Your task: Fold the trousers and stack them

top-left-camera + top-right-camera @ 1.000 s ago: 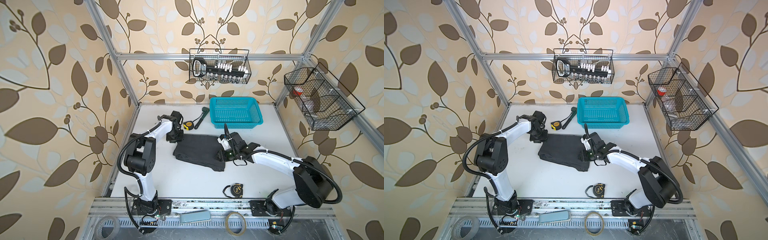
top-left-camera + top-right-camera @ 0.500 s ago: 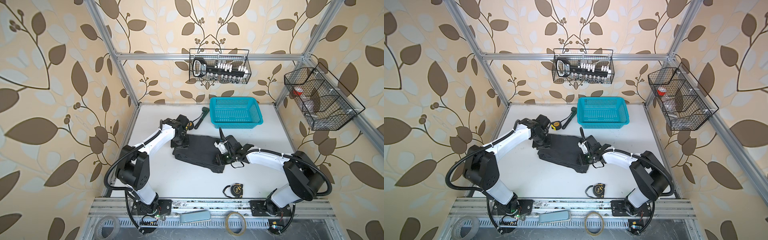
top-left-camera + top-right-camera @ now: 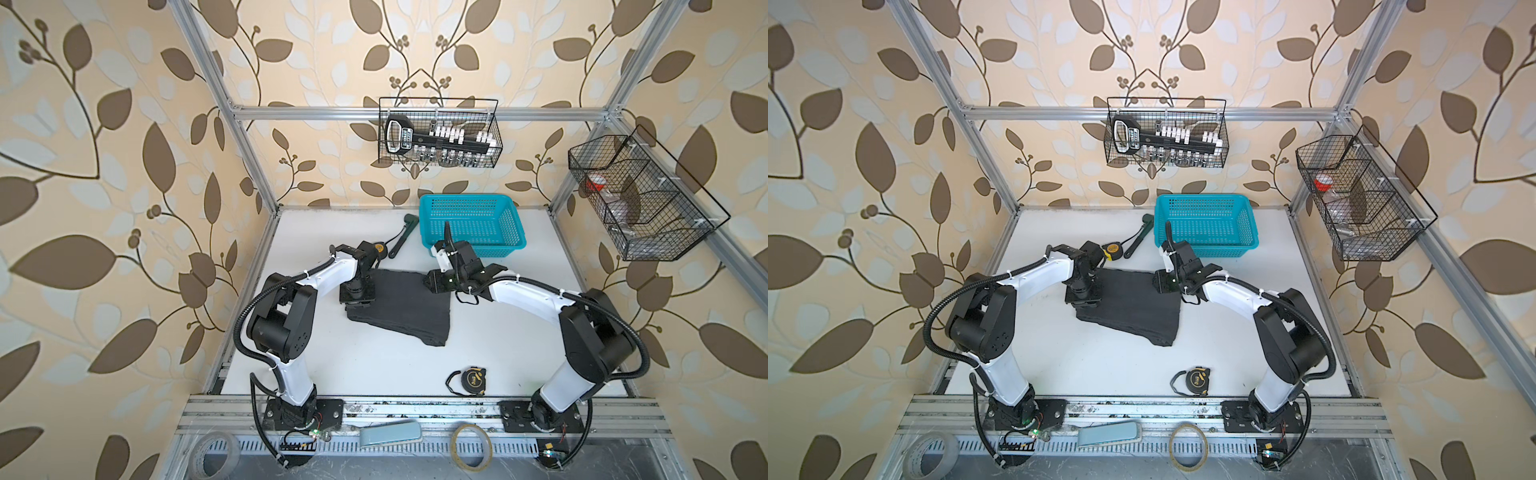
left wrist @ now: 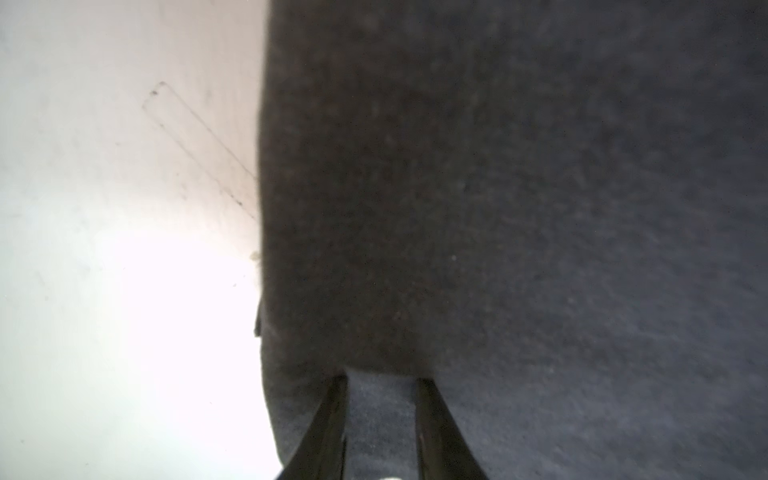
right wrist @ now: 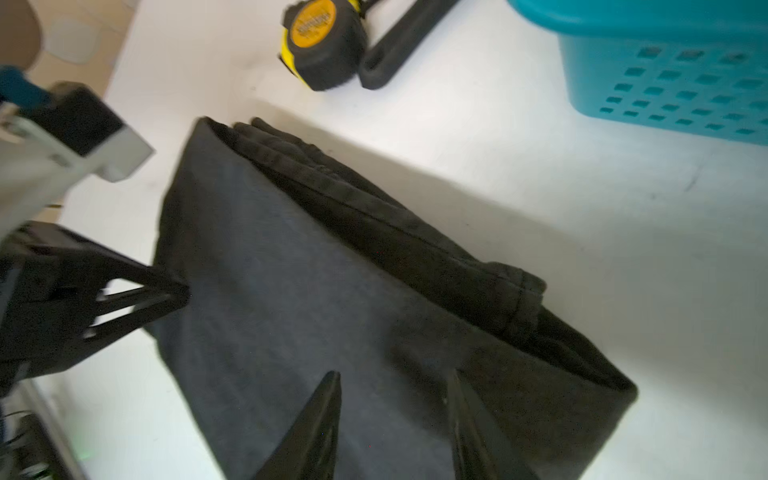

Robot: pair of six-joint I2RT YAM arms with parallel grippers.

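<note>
A white tabletop (image 3: 374,365) was enclosed by leaf-patterned papered walls (image 3: 124,166). The folded charcoal-black denim trousers (image 3: 403,303) were laid at its middle, near a turquoise plastic basket (image 3: 490,249). The left gripper (image 4: 382,380) was set at the cloth's edge, narrowly parted; a grasp could not be told. The right gripper (image 5: 392,380) was held released above the cloth

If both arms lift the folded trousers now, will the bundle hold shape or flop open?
Probably floppy: the trousers are soft layers, so unheld edges should sag. Likely heavyish: several thick folds show along one edge. Coarse weave suggests little slipping.
</note>
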